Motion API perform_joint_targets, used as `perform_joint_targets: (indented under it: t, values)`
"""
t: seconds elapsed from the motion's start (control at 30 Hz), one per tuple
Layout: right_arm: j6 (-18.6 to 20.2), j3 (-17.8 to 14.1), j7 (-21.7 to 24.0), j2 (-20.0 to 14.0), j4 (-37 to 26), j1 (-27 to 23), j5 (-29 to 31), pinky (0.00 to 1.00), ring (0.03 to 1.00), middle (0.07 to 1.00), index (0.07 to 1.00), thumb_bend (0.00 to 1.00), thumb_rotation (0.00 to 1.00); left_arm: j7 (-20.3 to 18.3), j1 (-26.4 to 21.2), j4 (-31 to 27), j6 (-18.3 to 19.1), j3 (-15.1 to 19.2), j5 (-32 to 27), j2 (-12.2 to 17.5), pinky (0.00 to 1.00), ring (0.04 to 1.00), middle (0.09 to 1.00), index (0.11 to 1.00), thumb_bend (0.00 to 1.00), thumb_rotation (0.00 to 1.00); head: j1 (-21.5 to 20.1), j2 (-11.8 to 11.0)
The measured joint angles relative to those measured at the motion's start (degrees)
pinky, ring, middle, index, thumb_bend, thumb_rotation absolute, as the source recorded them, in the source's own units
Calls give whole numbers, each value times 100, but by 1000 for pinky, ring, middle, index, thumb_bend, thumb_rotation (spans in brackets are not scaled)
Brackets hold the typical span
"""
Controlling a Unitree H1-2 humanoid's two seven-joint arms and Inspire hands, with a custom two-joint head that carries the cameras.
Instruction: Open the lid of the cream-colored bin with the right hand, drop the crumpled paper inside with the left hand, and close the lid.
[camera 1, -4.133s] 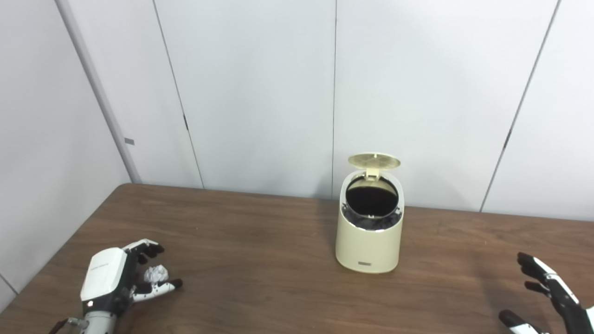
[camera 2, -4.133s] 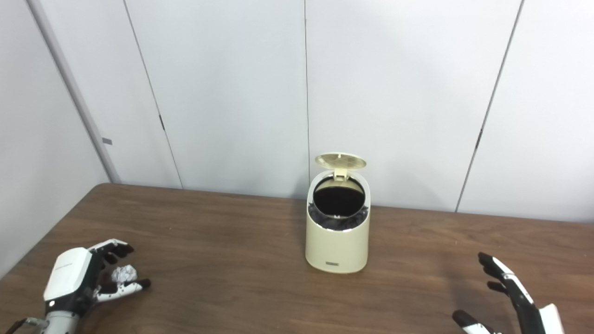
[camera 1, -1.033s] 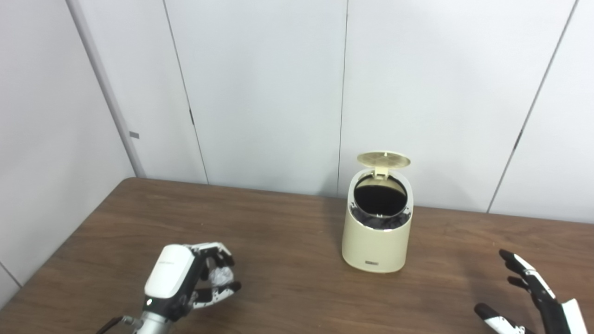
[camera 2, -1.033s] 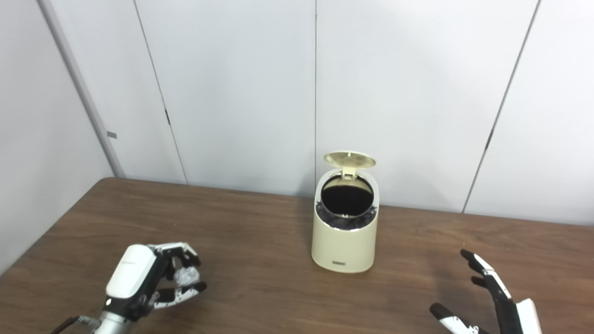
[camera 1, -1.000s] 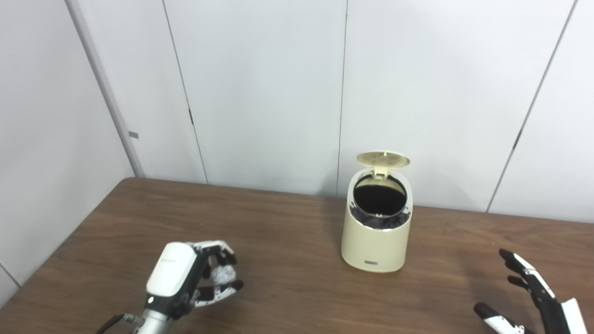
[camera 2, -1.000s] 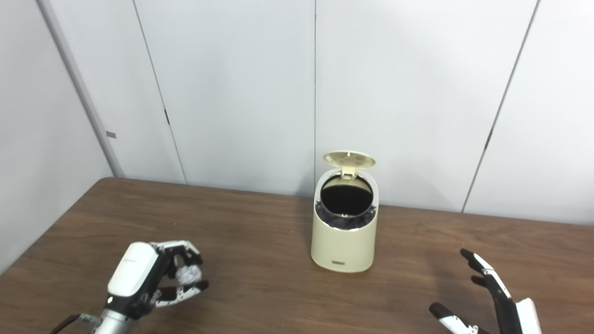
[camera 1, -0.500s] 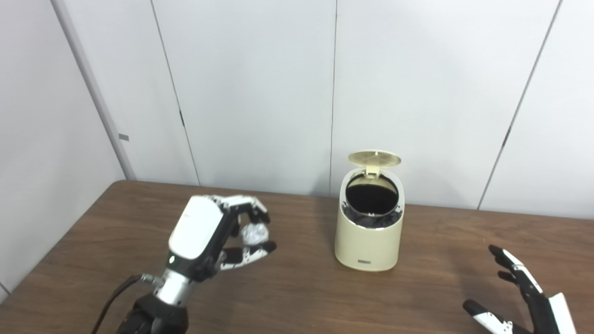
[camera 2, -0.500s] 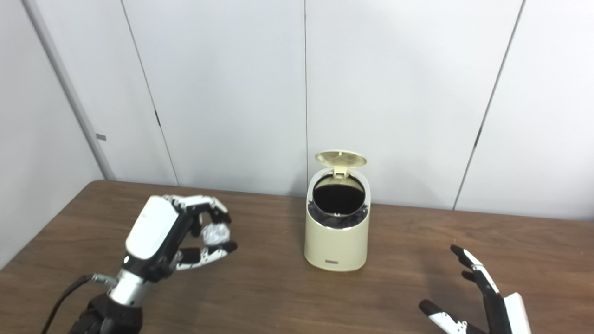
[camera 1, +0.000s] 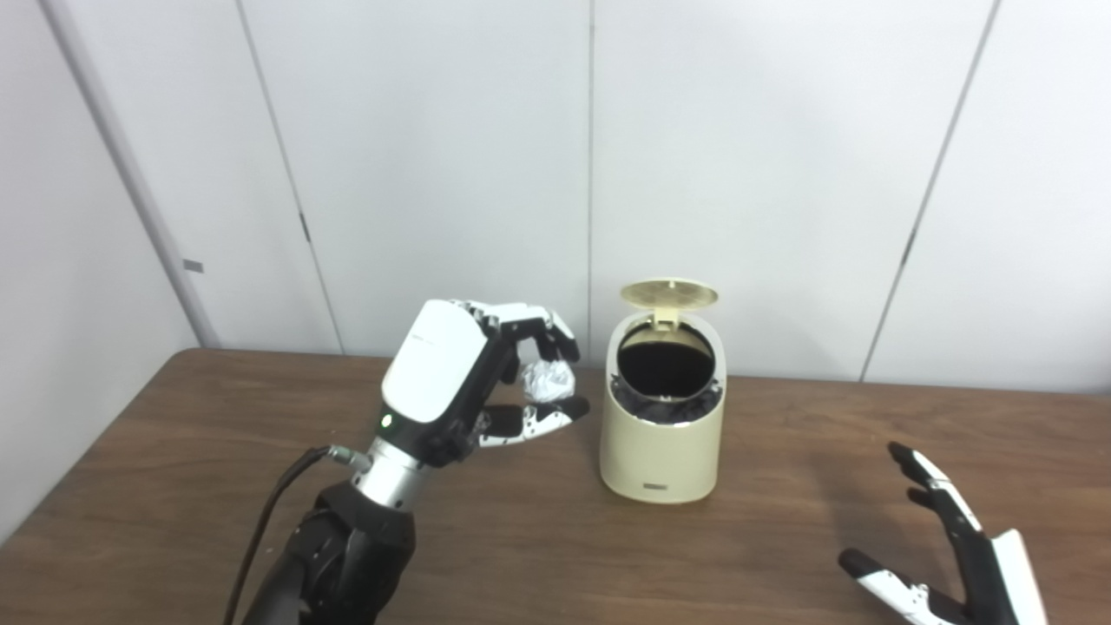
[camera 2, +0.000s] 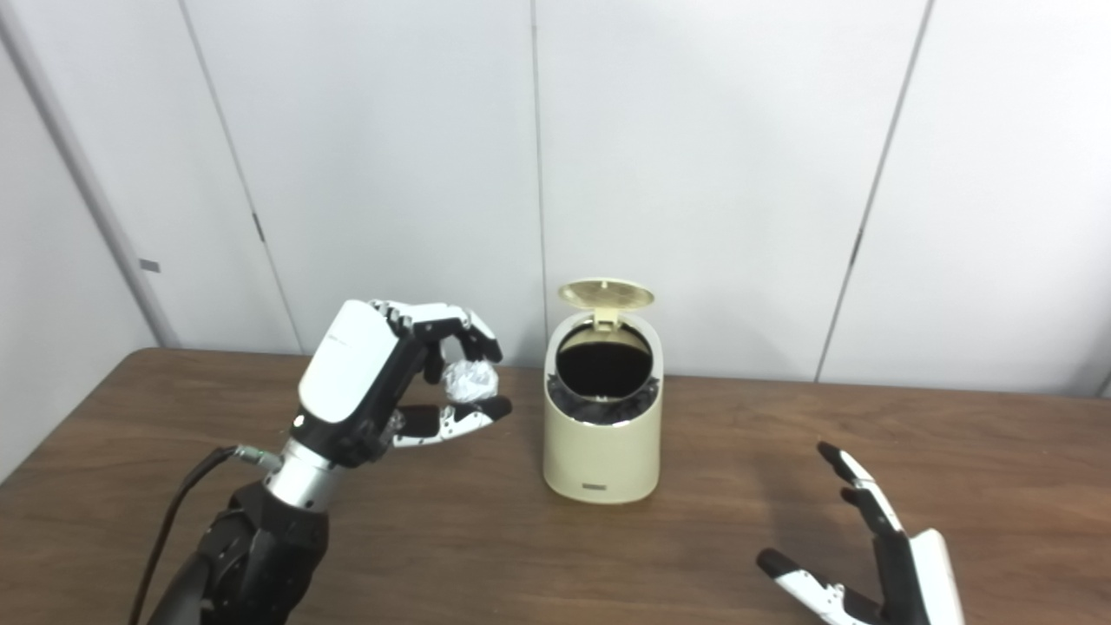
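- The left hand (camera 1: 460, 382) is raised off the brown counter (camera 1: 174, 486), its fingers (camera 1: 534, 325) curled over a small crumpled paper (camera 1: 545, 380) with the thumb underneath, so the ball sits pinched between them.
- The paper hangs in the air just left of the cream-colored bin (camera 1: 662, 434), about level with the bin's rim and not over its mouth.
- The bin stands upright near the far middle of the counter, close to the white wall panels (camera 1: 434, 156).
- Its lid (camera 1: 669, 293) is tipped up and back on its hinge, showing the dark round opening and a dark liner bunched around the rim.
- The right hand (camera 1: 955, 555) is low at the near right corner, well apart from the bin, palm turned inward, fingers spread and holding nothing.
- A dark cable (camera 1: 269, 521) runs along the left forearm by the wrist.
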Motion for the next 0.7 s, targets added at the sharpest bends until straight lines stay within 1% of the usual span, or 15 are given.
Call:
perform_joint_targets:
  t: [0.1, 0.13, 0.33, 0.43, 0.53, 0.63, 0.7]
  values:
    - [0, 8, -30, 20, 1, 1, -20, 814, 871, 875, 858, 808, 691, 5, -102, 205, -105, -62, 14, -41, 167, 199, 456, 495, 519, 0, -176, -70]
    - [1, 16, -44, 23, 0, 2, -34, 805, 867, 874, 857, 813, 697, 16, -125, 258, -128, -85, 34, -64, 168, 200, 454, 497, 519, 0, -298, -114]
    - [13, 58, -105, 60, -14, 10, -195, 756, 847, 878, 856, 860, 723, 257, -290, 806, -345, -242, 223, -220, 165, 201, 449, 502, 518, 0, -457, -158]
    - [15, 61, -131, 111, -28, 11, -216, 755, 845, 875, 853, 866, 722, 267, -337, 948, -367, -294, 223, -304, 167, 203, 448, 501, 518, 0, -580, -167]
    - [14, 62, -174, 153, -33, 12, -231, 752, 844, 876, 853, 863, 722, 400, -412, 1164, -431, -362, 229, -371, 164, 200, 446, 501, 518, 0, -633, -176]
    - [14, 79, -225, 193, -33, 11, -246, 768, 852, 875, 852, 852, 701, 511, -548, 1436, -594, -452, 244, -394, 163, 200, 449, 500, 518, 0, -668, -185]
    - [14, 92, -237, 211, -34, 10, -246, 786, 861, 874, 856, 845, 689, 593, -633, 1614, -632, -505, 250, -400, 163, 200, 452, 498, 519, 0, -721, -185]
